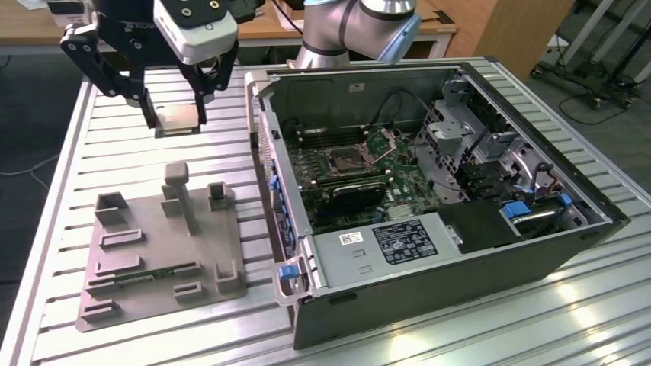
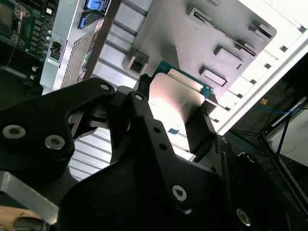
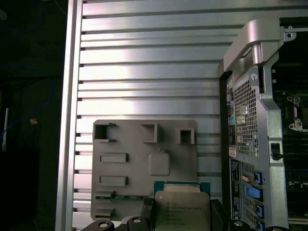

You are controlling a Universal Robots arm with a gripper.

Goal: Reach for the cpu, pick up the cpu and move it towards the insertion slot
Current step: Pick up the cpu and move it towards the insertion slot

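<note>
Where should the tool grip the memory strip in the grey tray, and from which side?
Judging by pose: the memory strip stands upright on its long edge in slotted holders on the grey tray, top edge exposed. Probably best pinched across its two flat faces near the middle, coming straight down from above. Raised tray blocks beside it make a sideways approach look awkward. The tool currently holds the cpu.

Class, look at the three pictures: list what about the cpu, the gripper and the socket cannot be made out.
- cpu: its lower edge is cut off by the frame in the first wrist view.
- cpu underside: faces away in the second wrist view.
- insertion slot: contacts too small in the exterior view.
- gripper: fingertips' contact is hidden behind the chip.
</note>
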